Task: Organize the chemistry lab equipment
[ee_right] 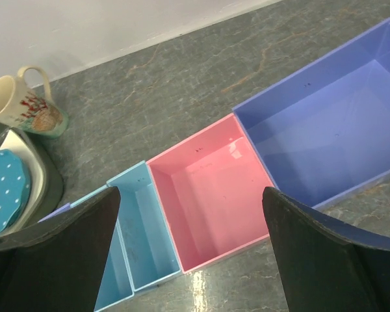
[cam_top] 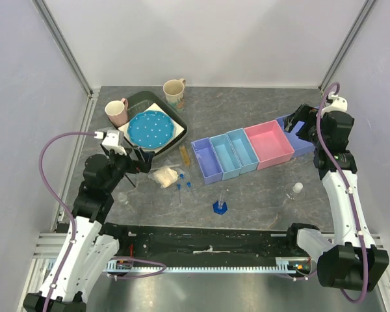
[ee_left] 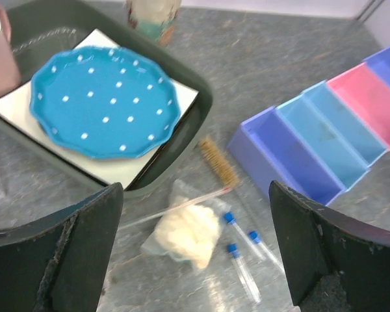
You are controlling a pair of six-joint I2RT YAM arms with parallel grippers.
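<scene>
Left wrist view: left claw [ee_left: 195, 250] spread over bag [ee_left: 185, 235] and tubes [ee_left: 242, 253], left of tabletop's [ee_left: 299, 58] centre; right claw [ee_right: 192, 253] spread over bins [ee_right: 208, 195]. Nudged tubes could roll away.

Bright, even light, soft shadows, left wrist view slightly blurred

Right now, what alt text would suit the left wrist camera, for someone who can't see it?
The left gripper, its black fingers open, frames a whitish bag and three blue-capped tubes on the grey table. Behind sit a dotted blue plate in a dark tray and coloured bins.
</scene>
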